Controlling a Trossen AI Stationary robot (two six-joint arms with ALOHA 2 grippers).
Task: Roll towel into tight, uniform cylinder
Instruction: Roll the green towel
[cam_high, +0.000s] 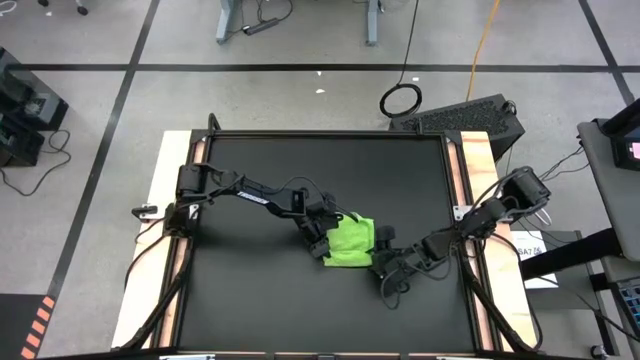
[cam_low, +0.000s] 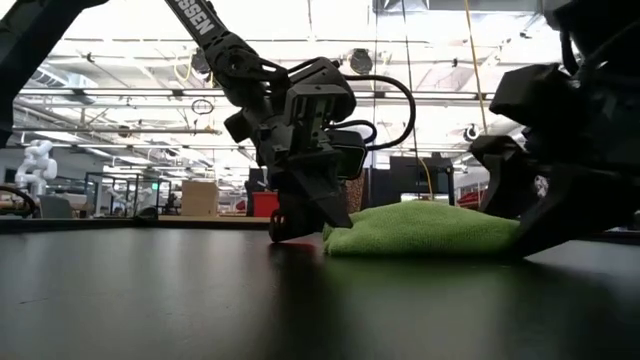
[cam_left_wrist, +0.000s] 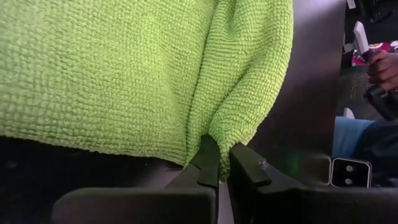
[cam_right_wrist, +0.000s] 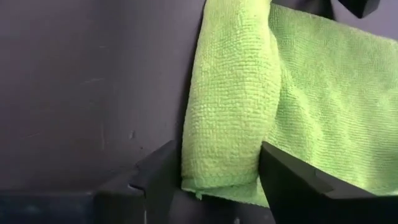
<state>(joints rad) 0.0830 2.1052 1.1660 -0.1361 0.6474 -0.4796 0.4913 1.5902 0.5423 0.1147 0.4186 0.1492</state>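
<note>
The towel (cam_high: 351, 243) lies on the black bench (cam_high: 260, 300), a little right of the middle and about midway between the near and far sides. It is partly rolled: along one edge there is a thick rolled fold, and the rest of the cloth lies flat beside it. In the low view the towel (cam_low: 425, 228) makes a low green mound on the bench top.

The left gripper (cam_high: 322, 237) is at the left edge of the towel, low on the bench. Its fingers (cam_left_wrist: 208, 163) are pressed together on the tip of the rolled fold (cam_left_wrist: 249, 93), so a small bit of green cloth is pinched between them. In the low view this gripper (cam_low: 305, 225) points down and touches the bench just beside the towel.

The right gripper (cam_high: 385, 255) is at the right edge of the towel, also low. Its fingers (cam_right_wrist: 158, 177) stand apart, one on each side of the end of the rolled fold (cam_right_wrist: 227, 112). The fold sits between them, but I cannot tell if they press on it.

In the left wrist view, beyond the bench, a person's hand (cam_left_wrist: 382, 68) shows with a dark object in it.
</note>
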